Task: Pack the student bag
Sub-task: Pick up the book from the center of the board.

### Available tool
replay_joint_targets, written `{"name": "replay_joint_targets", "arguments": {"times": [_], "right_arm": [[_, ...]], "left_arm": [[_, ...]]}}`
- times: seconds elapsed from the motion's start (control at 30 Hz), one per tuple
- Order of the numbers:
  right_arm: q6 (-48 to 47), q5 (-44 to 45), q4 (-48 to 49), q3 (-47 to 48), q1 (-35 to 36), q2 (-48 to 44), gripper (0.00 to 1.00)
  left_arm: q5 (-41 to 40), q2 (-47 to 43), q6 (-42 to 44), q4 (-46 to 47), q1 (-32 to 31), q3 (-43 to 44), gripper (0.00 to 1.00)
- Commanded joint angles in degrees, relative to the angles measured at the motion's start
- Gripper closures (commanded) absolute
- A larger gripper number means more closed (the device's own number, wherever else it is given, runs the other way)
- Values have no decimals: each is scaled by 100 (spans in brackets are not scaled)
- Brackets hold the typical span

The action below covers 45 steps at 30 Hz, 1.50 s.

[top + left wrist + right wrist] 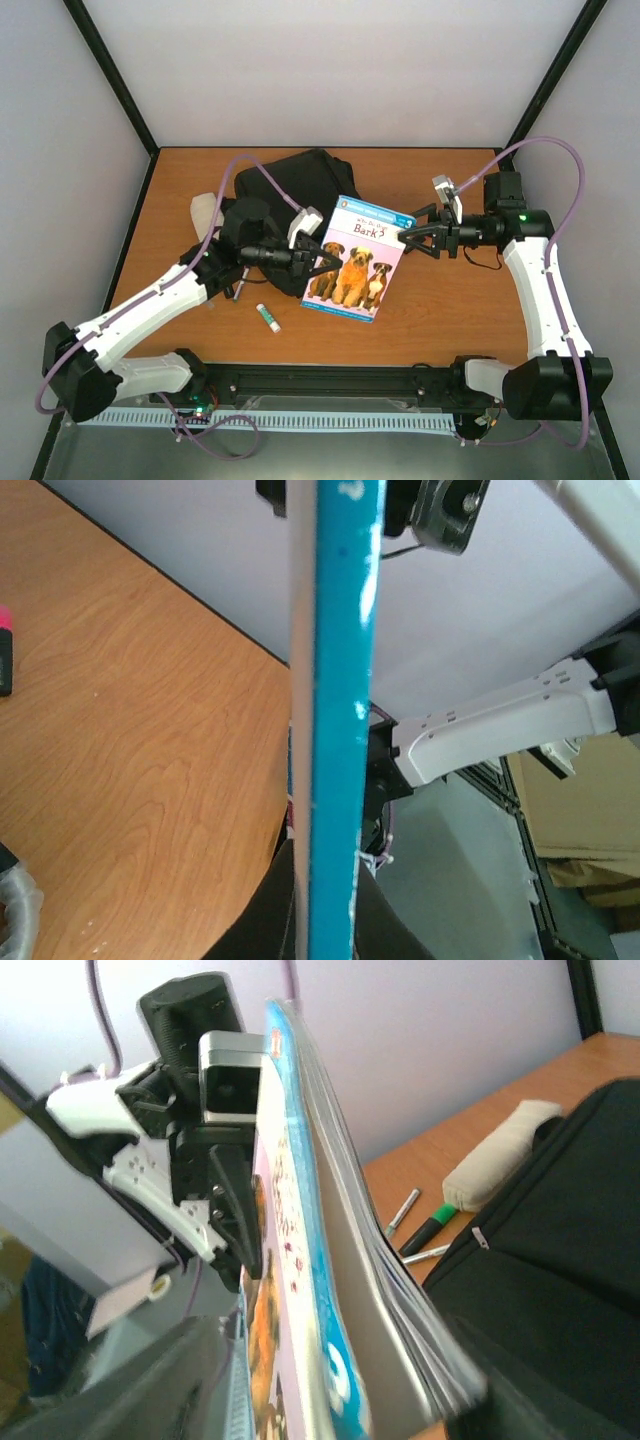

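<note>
- A wooden table (470,320) is enclosed by pale walls (350,70) with black corner posts.
- The student bag (290,180), black and by far the largest item, is seen lying at the far middle of the table, with a zip visible in the right wrist view.
- A picture book (355,265) with dogs on its cover is held just in front of the bag, towards the arm bases, its far edge overlapping the bag in the top view.
- The left gripper (320,262) is clamped tight on the book's left edge.
- The right gripper (412,238) is set at the book's far right corner, its jaws spread apart with the edge between them and nothing gripped.
- A beige pouch (205,212) is lying just beside the bag's left side.
- Some pens (238,290) are scattered in front of the bag, to its left.
- A small white stick with a green label (268,317) is lying further in front of the bag, well apart from it.
</note>
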Motion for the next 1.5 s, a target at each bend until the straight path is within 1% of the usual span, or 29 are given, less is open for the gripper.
{"name": "replay_joint_targets", "arguments": {"times": [0.0, 0.07, 0.1, 0.27, 0.43, 0.57, 0.67, 0.8, 0.93, 1.03, 1.23, 1.3, 1.33, 1.4, 1.43, 1.47], "right_arm": [[372, 56, 549, -90, 38, -153, 33], [429, 42, 616, -198, 45, -188, 26], [491, -25, 666, -273, 54, -186, 25], [551, -249, 675, -530, 132, -123, 21], [588, -435, 703, -690, 397, -150, 21], [590, -684, 708, -798, 524, -257, 25], [679, -864, 729, -854, 552, -300, 32], [1023, -925, 896, -822, 548, -276, 46], [1215, -877, 964, -720, 548, -189, 66], [1436, -776, 1087, -687, 541, -165, 76], [2042, -386, 1558, -739, 539, -213, 91], [2346, -120, 1813, -796, 539, -261, 97], [2567, 91, 1964, -837, 539, -295, 97], [2750, 515, 2138, -887, 539, -345, 97], [2800, 860, 2168, -888, 532, -360, 97], [2750, 1103, 2134, -866, 507, -366, 97]], "left_arm": [[-294, -349, -571, 793, 27, 100, 99], [-348, -409, -893, 1221, 28, 46, 99], [-370, -424, -1033, 1395, 26, 25, 99], [-416, -298, -1471, 1990, 25, 1, 99], [-603, -62, -1835, 2529, 25, -45, 99], [-876, 64, -1962, 2751, 25, -55, 99], [-988, 140, -1988, 2840, 25, -34, 99], [-1045, 220, -1984, 2848, 26, -59, 99], [-1047, 258, -1887, 2773, 26, -70, 99], [-1127, 229, -1782, 2654, 25, -85, 99], [-1209, 213, -1615, 2494, 25, -106, 99], [-1249, 213, -1540, 2443, 26, -119, 99], [-1269, 209, -1500, 2414, 25, -121, 99], [-1309, 214, -1389, 2284, 25, -106, 95], [-1380, 204, -1321, 2169, 25, -93, 87], [-1523, 175, -1268, 2018, 25, -72, 69]]}}
